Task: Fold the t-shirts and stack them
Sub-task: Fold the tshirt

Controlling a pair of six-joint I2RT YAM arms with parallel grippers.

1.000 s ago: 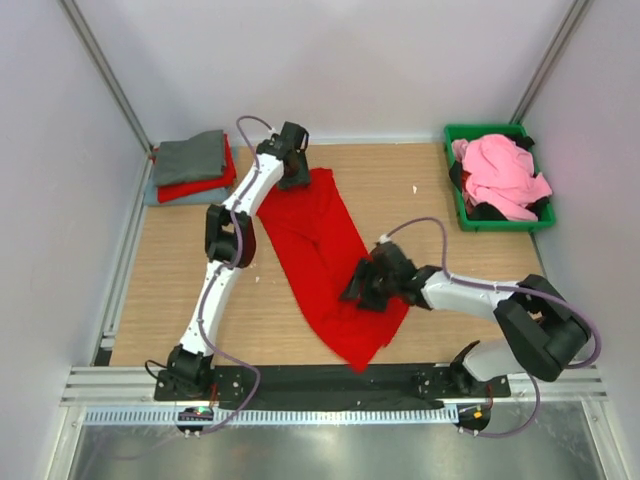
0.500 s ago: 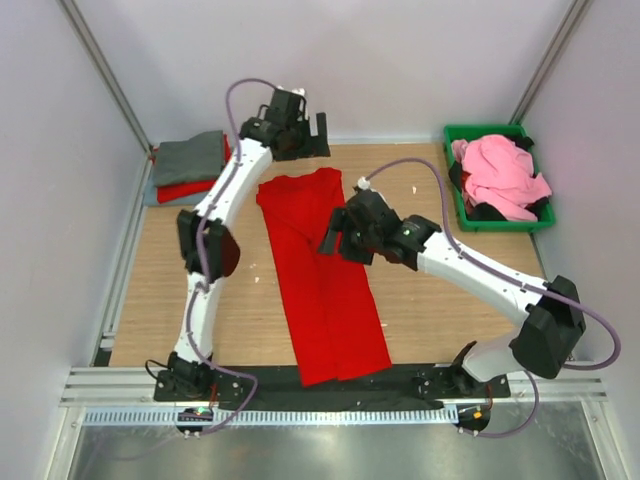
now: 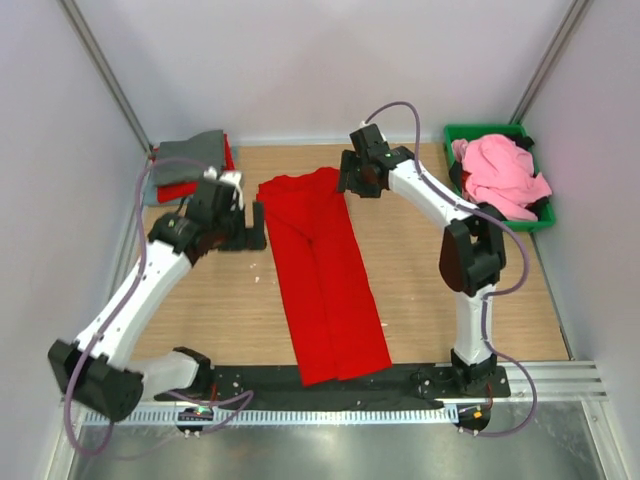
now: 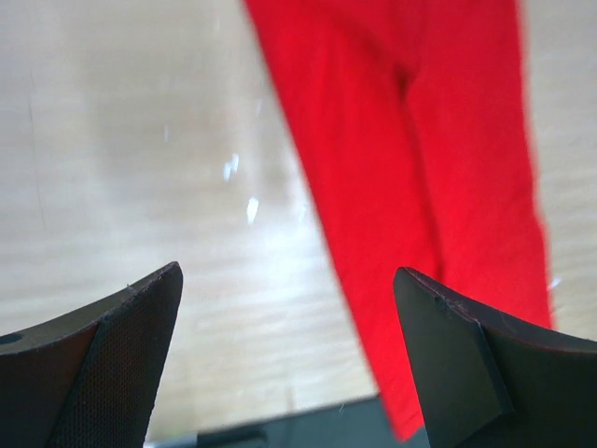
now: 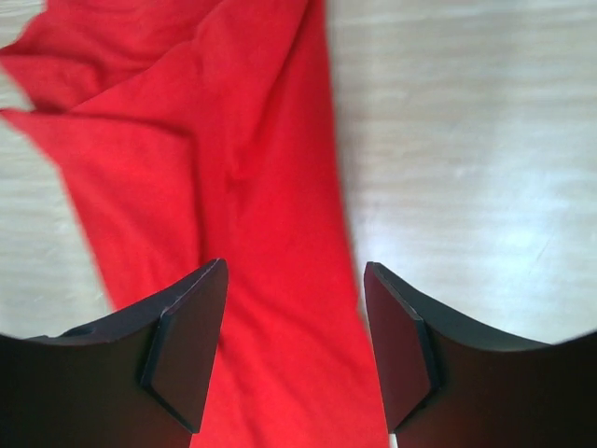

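Observation:
A large bright red t-shirt [image 3: 325, 270] lies folded into a long strip down the middle of the wooden table, from the back to the front edge. It also shows in the left wrist view [image 4: 438, 177] and the right wrist view [image 5: 233, 187]. My left gripper [image 3: 252, 228] is open and empty, just left of the strip's upper part. My right gripper [image 3: 352, 180] is open and empty, above the strip's far right corner. Folded grey and red t-shirts [image 3: 190, 165] are stacked at the back left. Pink and dark t-shirts [image 3: 500, 175] lie in the green bin.
A green plastic bin [image 3: 452, 135] stands at the back right. Grey walls and metal posts close in the table on three sides. A black strip [image 3: 340, 385] and the arm bases run along the front edge.
The red shirt was pulled straight into a long strip. Then my left gripper swung from the back edge down to the strip's left side, and my right gripper moved back to its far right corner.

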